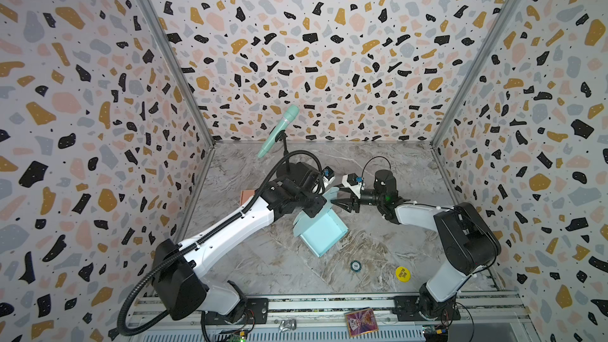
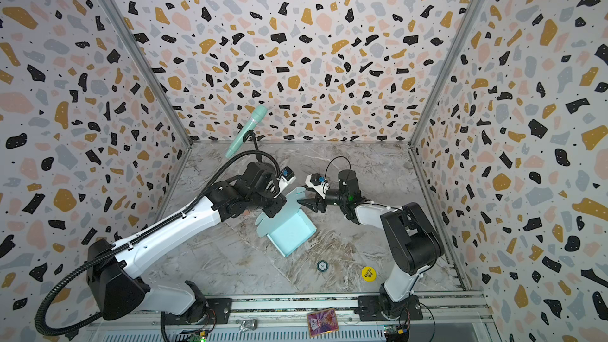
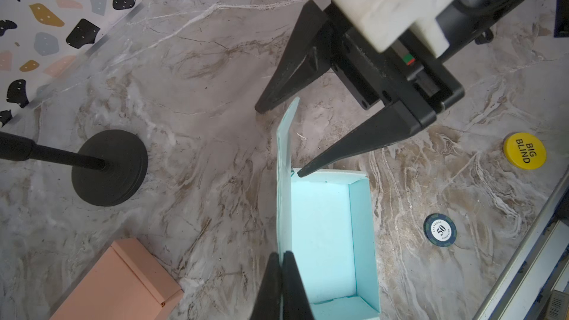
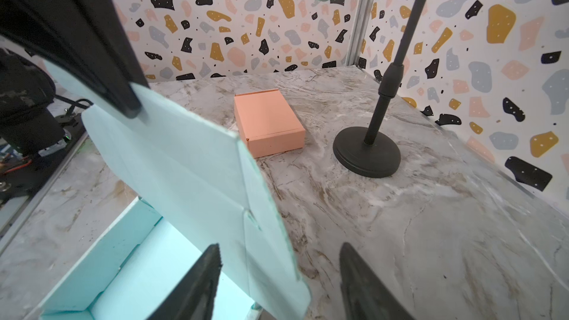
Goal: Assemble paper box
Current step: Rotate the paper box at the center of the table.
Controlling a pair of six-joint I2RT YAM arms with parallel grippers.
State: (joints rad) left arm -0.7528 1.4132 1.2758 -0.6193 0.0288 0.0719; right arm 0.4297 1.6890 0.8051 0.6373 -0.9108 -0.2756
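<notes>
Pinching the upright lid flap (image 3: 284, 155), the left hand (image 3: 281, 260) steadies the light, flimsy teal box (image 1: 324, 233) at bench centre; right hand (image 3: 277, 141), at 2 o'clock, straddles the flap's tip unclenched.

I see three terrazzo-patterned walls (image 1: 296, 44) meeting at aluminium corner posts (image 1: 171, 57). The floor is a grey-brown marble-look tabletop (image 1: 378, 251), evenly lit. A slotted metal rail (image 1: 329, 301) runs along the near edge.
</notes>
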